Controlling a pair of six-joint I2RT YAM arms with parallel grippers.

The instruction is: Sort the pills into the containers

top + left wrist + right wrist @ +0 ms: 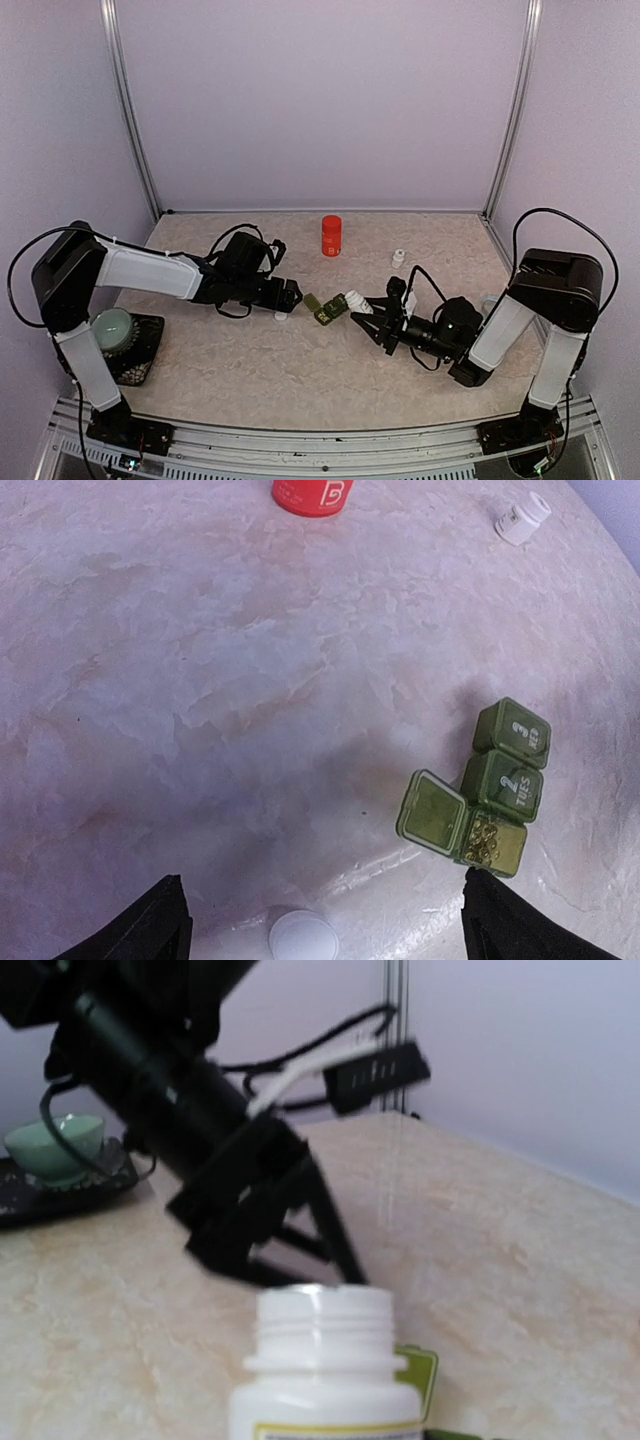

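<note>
The dark green three-compartment container strip (325,308) lies mid-table. In the left wrist view (508,780) two lids marked 2 and 3 are shut. The near compartment (492,840) stands open and holds small yellow pills. My right gripper (374,310) is shut on an uncapped white pill bottle (357,302), tilted with its mouth toward the strip. The bottle fills the lower middle of the right wrist view (325,1370), which hides my fingers. My left gripper (291,295) is open and empty, low over the table just left of the strip, above a white cap (303,938).
A red bottle (331,236) and a small white bottle (399,257) stand farther back. A pale bowl (112,328) sits on a dark tray (145,350) at the left edge. White walls enclose the table.
</note>
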